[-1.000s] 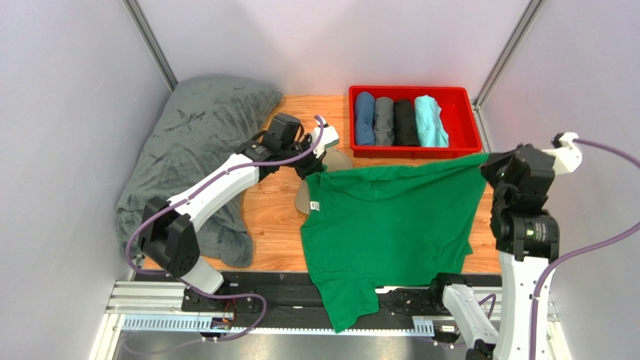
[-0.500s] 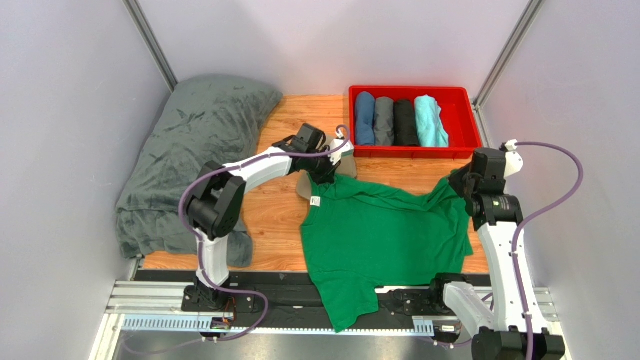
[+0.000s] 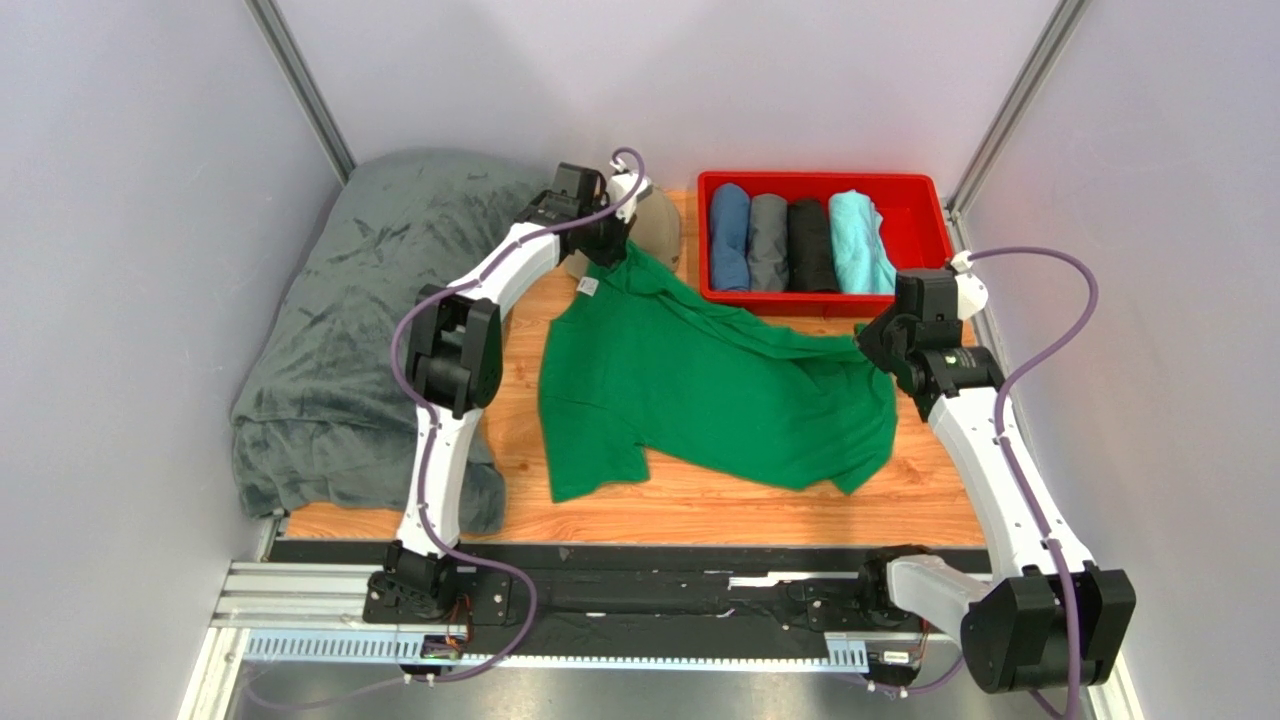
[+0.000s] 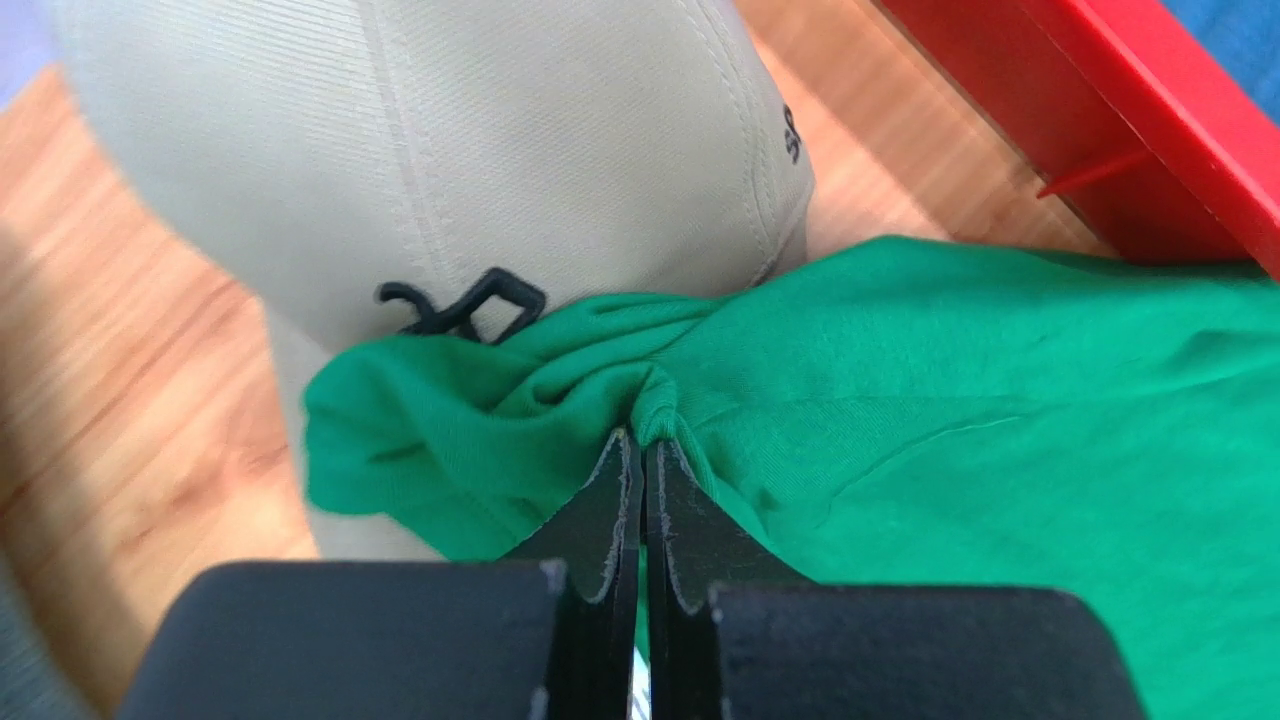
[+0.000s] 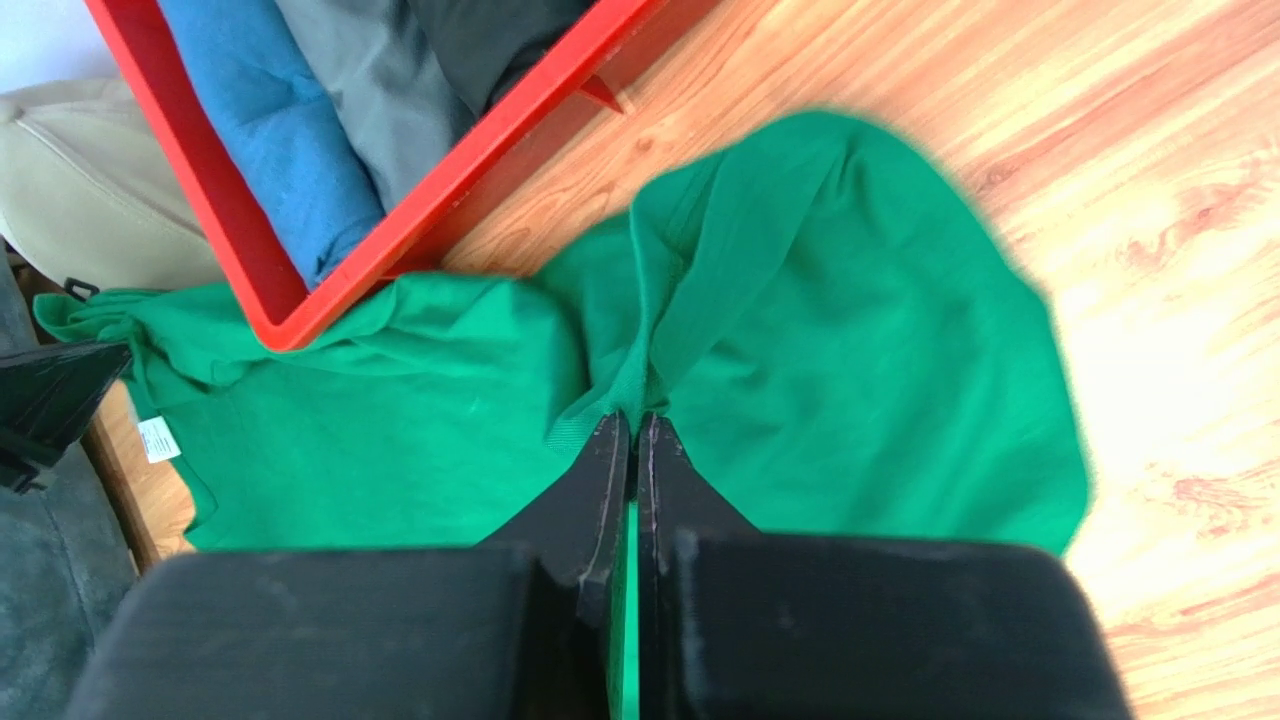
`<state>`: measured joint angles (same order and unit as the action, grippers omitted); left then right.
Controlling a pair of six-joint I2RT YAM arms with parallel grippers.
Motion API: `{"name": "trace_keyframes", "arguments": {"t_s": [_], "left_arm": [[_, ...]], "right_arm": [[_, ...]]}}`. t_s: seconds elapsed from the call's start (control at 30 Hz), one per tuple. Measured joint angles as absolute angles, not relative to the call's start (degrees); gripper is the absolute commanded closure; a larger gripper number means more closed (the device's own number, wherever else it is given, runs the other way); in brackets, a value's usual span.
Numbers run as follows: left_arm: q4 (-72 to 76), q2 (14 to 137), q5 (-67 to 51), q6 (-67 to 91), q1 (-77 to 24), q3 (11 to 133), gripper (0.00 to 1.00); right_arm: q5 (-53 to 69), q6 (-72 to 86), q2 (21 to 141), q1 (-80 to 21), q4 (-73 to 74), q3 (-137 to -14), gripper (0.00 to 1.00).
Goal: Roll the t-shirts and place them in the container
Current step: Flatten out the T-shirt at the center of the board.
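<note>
Pinching green tee — left pincer clamped on bunched edge, right pincer clamped too.

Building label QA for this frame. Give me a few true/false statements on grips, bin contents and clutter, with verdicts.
1. The left gripper and the right gripper are each shut on the green tee. True.
2. The red bin holds five rolled tees. False: it holds four, the blue tee, grey tee, black tee and aqua tee.
3. The tan cap sits inside the red bin. False: it sits on the table, left of the bin, by the left gripper.
4. The green tee is rolled up. False: it lies spread and rumpled on the table.
5. The blanket lies along the table's left side. True.
</note>
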<state>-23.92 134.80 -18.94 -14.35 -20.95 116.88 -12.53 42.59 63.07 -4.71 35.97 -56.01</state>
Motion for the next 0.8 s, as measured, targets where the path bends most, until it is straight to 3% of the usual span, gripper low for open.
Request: {"name": "trace_keyframes", "arguments": {"t_s": [0.2, 0.33, 0.47, 0.63, 0.8], "left_arm": [[-25.45, 127.26, -19.27, -14.37, -20.80, 109.86, 1.00], [-29.08, 112.97, -19.35, -15.20, -20.99, 99.77, 1.00], [-33.21, 98.13, -19.29, -16.03, -20.29, 97.65, 1.00], [-37.39, 85.71, -16.16, -17.41, -18.79, 104.25, 1.00], [-37.47, 86.61, -11.35, -18.15, -18.59, 118.63, 1.00]], "right_arm": [[-15.53, 42.00, 61.21, -4.73, 37.58, -59.22, 1.00], [-18.52, 41.50, 57.69, -4.62, 41.34, -64.25, 1.00], [-19.68, 40.64, 56.71, -3.03, 44.69, -73.17, 1.00], [-20.95, 39.99, 60.45, -0.84, 47.44, -88.68, 1.00], [-20.64, 39.16, 71.42, 1.19, 45.43, -106.37, 1.00]]}}
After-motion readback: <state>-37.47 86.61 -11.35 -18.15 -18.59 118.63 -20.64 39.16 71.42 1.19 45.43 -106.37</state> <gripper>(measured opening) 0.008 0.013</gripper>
